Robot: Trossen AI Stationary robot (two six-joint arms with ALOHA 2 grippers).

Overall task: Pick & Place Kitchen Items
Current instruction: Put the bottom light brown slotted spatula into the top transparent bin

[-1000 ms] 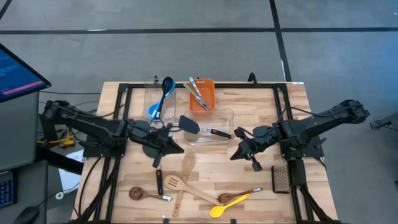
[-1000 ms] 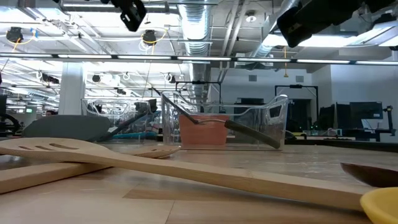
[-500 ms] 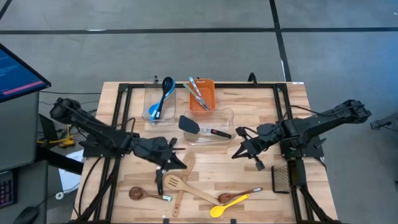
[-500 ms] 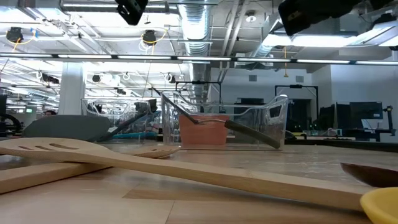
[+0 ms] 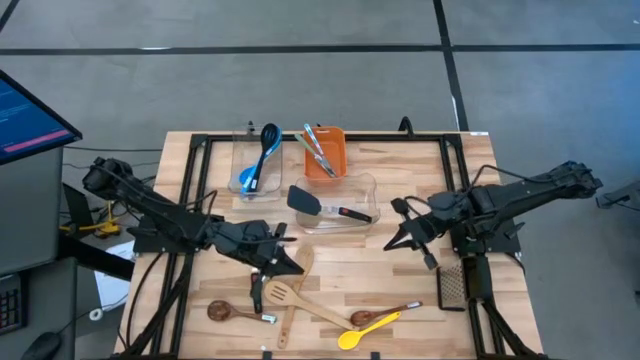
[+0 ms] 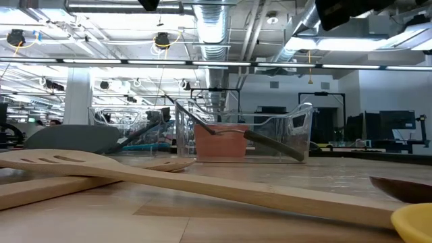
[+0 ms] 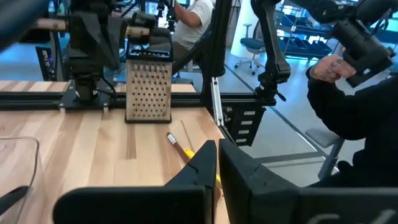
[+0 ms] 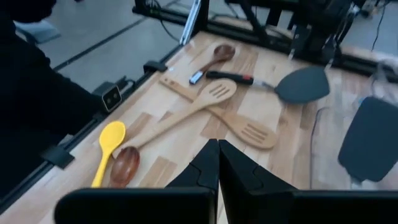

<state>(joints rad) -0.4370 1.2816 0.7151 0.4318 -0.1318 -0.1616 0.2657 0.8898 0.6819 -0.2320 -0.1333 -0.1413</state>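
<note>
**Light, stiff utensils on the near tabletop; both pincers clenched and empty**

Nearest the front edge of the tabletop [image 5: 420, 160] lies the yellow spoon [image 5: 366, 330] beside a dark wooden spoon [image 5: 385, 315]. It looks light, smooth and probably a little slippery, so mid-handle seems the safest hold. Next to them the slotted wooden spatula [image 5: 300, 303] crosses another slotted one. Both should be rigid and light, with a dry grain that grips well (the crossed handles may drag one another if the lower is lifted first). A second brown spoon [image 5: 232, 312] and a black turner [image 5: 256, 291] lie to their left, all flat on the wood.

The left pincer [image 5: 291, 266] hangs high above the head of the lower slotted one, fingers pressed together, holding nothing; its arm reaches in from the left side. The right pincer [image 5: 395, 243] is likewise clenched and empty, hovering well apart over bare wood at mid-table.

Farther back, a black spatula [image 5: 318, 206] rests in a clear tub [image 5: 368, 190]. Beyond it a blue spoon and a black one rest in another tub, beside an orange bin [image 5: 334, 160].
</note>
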